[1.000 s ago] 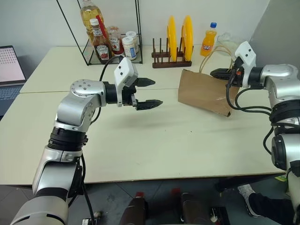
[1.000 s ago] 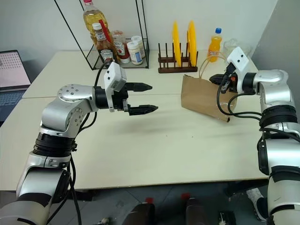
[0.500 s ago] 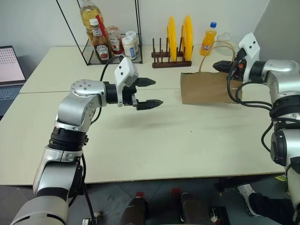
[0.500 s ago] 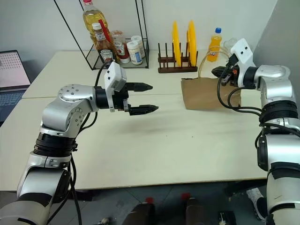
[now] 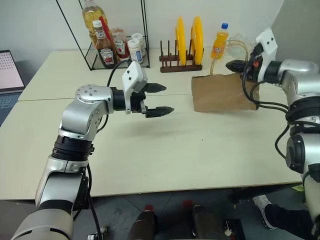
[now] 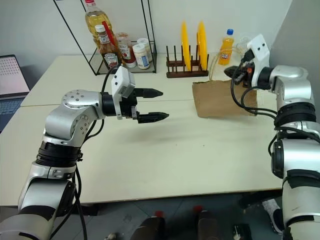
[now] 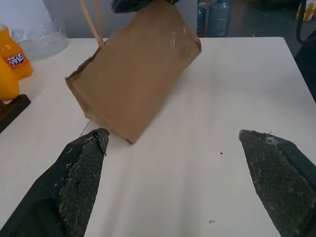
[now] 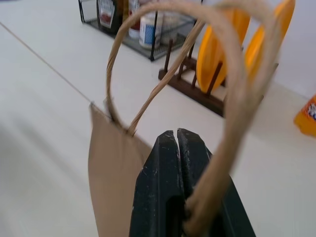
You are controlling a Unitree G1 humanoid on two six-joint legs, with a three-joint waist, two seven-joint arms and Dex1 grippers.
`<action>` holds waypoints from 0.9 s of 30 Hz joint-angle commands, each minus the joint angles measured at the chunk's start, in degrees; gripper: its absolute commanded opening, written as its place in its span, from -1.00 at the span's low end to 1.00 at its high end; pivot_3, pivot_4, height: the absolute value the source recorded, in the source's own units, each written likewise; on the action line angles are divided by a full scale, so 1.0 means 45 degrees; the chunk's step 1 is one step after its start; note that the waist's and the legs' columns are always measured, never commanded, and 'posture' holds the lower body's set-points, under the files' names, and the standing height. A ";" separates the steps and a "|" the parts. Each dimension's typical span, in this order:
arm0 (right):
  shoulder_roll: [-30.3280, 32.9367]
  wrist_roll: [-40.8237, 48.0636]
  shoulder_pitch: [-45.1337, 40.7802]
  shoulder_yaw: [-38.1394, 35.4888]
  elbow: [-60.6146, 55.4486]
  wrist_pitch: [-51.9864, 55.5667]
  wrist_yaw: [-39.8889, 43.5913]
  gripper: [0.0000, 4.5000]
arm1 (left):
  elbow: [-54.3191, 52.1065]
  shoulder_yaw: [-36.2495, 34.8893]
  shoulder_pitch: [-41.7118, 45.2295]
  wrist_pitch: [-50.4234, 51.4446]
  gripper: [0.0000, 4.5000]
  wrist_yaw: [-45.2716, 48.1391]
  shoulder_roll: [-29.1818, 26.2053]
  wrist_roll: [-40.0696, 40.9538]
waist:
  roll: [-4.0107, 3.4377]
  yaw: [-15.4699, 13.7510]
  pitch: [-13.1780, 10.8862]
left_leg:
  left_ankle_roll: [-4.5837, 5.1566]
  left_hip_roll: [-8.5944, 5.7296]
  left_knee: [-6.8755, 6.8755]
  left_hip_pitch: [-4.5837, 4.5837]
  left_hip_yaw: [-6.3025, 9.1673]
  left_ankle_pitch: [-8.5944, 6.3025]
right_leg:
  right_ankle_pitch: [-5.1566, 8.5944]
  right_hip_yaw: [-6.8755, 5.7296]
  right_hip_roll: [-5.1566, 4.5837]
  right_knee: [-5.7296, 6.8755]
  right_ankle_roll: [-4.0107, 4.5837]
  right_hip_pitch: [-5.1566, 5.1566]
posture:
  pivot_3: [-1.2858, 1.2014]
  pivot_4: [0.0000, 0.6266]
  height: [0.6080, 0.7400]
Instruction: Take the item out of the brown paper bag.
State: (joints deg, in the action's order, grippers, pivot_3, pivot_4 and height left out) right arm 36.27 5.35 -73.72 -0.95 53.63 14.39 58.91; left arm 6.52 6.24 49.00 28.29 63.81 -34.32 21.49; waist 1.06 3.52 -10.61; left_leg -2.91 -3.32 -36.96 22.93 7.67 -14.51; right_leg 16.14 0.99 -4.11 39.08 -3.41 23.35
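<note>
The right end effector [image 5: 234, 65] is clamped shut on one of the tan cord handles [image 8: 232, 113] of the brown paper bag [image 5: 222, 93], and over the last second it has lifted. A second ago the bag lay slumped and tilted below it on the counter [image 5: 175, 150]; now the bag hangs squarely beneath the fingers, upright, with its mouth at the top just under the grip. Whether its bottom edge touches the counter or hangs just clear I can't tell.

The left end effector [image 5: 161, 99] has stayed put, fingers spread wide and holding nothing, pointing across toward the bag, which sits well apart from it, out ahead of its fingertips [image 7: 84, 173].

The item itself isn't visible; I'd judge it's still inside the bag, below the right end effector. With the bag stood up and steadied by its handle, the opening looks ready for the free left end effector to reach in, so the extraction proper hasn't begun.
</note>
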 commanded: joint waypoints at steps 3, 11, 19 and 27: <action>0.0161 0.0031 -0.0031 -0.0093 -0.0825 -0.0312 0.0090 -0.98 | -0.0135 -0.0278 0.0311 -0.0153 1.00 0.0037 0.0032 0.0064 | 0.0000 -0.0027 0.0000 | 0.0000 -0.0001 -0.0001 0.0003 0.0000 0.0000 | 0.0000 0.0001 -0.0005 -0.0001 0.0000 0.0000 | 0.03 -0.52 1.00; 0.1100 -0.0697 0.1147 0.0707 -0.1193 -0.0540 0.1044 -0.98 | -0.0187 -0.0258 0.0209 -0.0100 1.00 0.0113 0.0036 0.0057 | 0.0000 0.0003 0.0000 | 0.0001 -0.0005 -0.0005 0.0002 -0.0008 0.0000 | 0.0000 0.0002 -0.0005 0.0002 -0.0001 0.0000 | 0.03 -0.52 1.00; 0.2085 -0.0819 0.2308 0.1048 -0.2128 0.0167 0.2569 -0.80 | -0.0173 -0.0238 0.0139 -0.0099 1.00 0.0066 0.0143 0.0053 | -0.0001 0.0029 0.0001 | 0.0001 -0.0003 -0.0009 0.0000 -0.0014 0.0000 | -0.0001 0.0002 0.0003 0.0007 -0.0002 -0.0001 | 0.03 -0.52 1.00; 0.2372 -0.0861 0.2325 0.1027 -0.2383 0.0631 0.2964 0.43 | -0.0093 -0.0190 0.0192 -0.0071 1.00 0.0116 0.0238 0.0066 | -0.0001 0.0022 0.0001 | 0.0001 -0.0002 -0.0010 -0.0001 -0.0009 0.0000 | -0.0001 -0.0001 0.0002 0.0006 -0.0002 -0.0003 | 0.03 -0.52 1.00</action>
State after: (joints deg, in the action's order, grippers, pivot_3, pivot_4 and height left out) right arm 45.50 1.24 -62.35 4.10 44.79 16.97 71.30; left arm 7.08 6.32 49.02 28.32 64.32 -33.38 21.46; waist 1.06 3.62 -10.60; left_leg -2.91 -3.33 -37.00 22.93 7.63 -14.51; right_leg 16.14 0.99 -4.11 39.11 -3.42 23.33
